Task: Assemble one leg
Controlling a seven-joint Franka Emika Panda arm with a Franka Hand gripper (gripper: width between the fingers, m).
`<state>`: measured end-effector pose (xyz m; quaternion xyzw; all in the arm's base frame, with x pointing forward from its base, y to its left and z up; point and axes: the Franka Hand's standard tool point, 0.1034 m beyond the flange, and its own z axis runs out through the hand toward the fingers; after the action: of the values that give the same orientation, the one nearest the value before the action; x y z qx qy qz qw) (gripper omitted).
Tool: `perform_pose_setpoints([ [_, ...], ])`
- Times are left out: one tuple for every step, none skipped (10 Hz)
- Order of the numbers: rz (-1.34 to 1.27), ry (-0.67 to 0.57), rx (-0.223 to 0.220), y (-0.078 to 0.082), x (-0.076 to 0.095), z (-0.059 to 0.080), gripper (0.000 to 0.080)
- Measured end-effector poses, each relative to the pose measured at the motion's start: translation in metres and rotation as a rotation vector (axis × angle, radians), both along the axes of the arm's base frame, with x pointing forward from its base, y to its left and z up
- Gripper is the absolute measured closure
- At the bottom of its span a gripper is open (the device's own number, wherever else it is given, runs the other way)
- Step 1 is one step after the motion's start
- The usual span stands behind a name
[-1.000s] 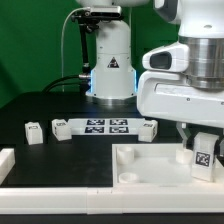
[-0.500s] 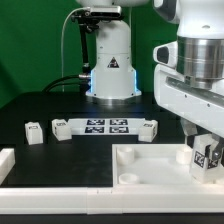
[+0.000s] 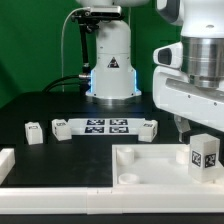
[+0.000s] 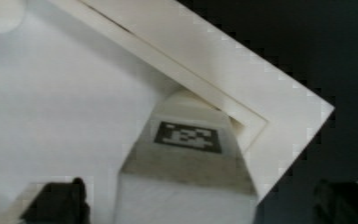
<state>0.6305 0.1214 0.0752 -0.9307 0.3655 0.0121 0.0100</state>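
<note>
Table, left: two loose legs (image 3: 35, 131) (image 3: 60, 127), then marker board (image 3: 105, 126), third loose leg (image 3: 150, 126). Right: tray (image 3: 150, 170) holds one leg (image 3: 203, 157), upright in a corner (tag visible). Gripper (image 4: 202, 200) above, fingers spread, released.

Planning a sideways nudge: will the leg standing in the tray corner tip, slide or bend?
The leg looks like rigid moulded plastic, so probably stiff and light. It stands upright, taller than wide, so a high push may tip it. The tray rim beside it likely blocks sliding.
</note>
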Motion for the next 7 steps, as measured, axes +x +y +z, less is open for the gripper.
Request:
perform_pose_setpoints([
  [0.213, -0.020, 0.004, -0.0014, -0.0025, -0.0014, 0.0151],
  [0.402, -0.030, 0.005, -0.0011, -0.0047, -0.0022, 0.0151],
  [0.526, -0.041, 0.005, 0.0019, -0.0057, -0.0023, 0.0150],
  [0.684, -0.042, 0.003, 0.0029, -0.0066, -0.0026, 0.0150],
  [0.804, -0.042, -0.007, 0.0040, -0.0069, -0.0027, 0.0150],
  [0.895, -0.039, -0.021, 0.0067, -0.0074, -0.0026, 0.0150],
  [1.025, -0.042, -0.025, 0.0057, -0.0067, -0.0024, 0.0150],
])
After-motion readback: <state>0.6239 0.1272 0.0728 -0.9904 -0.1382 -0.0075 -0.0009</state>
